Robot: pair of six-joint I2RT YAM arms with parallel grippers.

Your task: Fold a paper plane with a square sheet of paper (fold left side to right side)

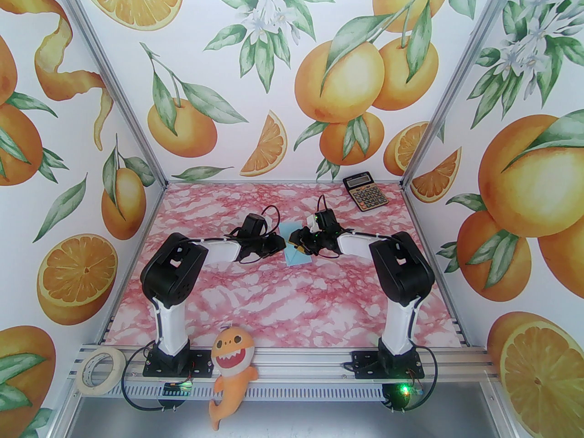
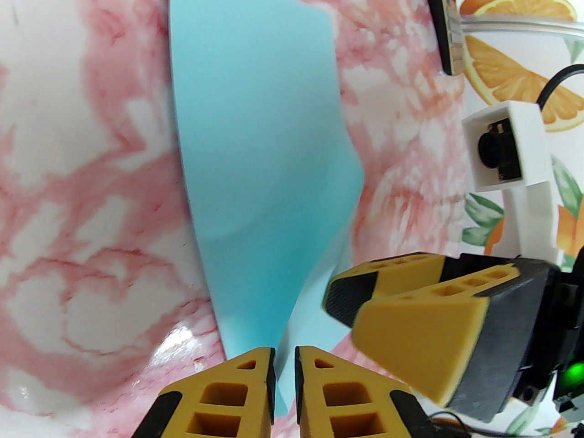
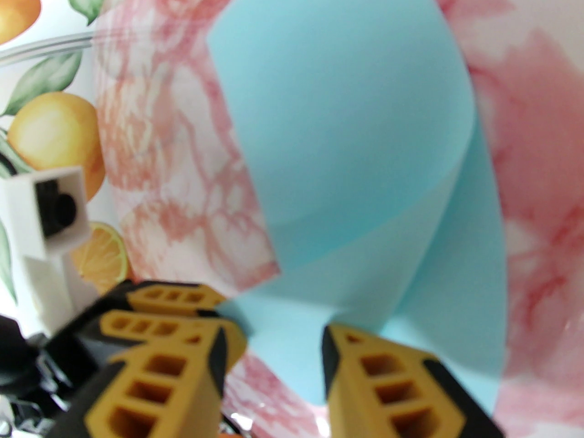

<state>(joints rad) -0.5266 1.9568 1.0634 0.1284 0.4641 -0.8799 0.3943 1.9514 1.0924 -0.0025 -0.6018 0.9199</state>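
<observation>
The square sheet of paper (image 1: 297, 257) is lying at the middle of the pink marbled table (image 1: 273, 299), with one side curling up off the surface and arching over the rest. The left gripper (image 2: 285, 354) is holding its slightly parted fingers over the sheet. The right gripper (image 3: 276, 336) is hovering just beside it, jaws spread over the paper. Bare table is stretching out on every side. A calculator (image 1: 366, 192) is sitting well apart, near the far right corner.
</observation>
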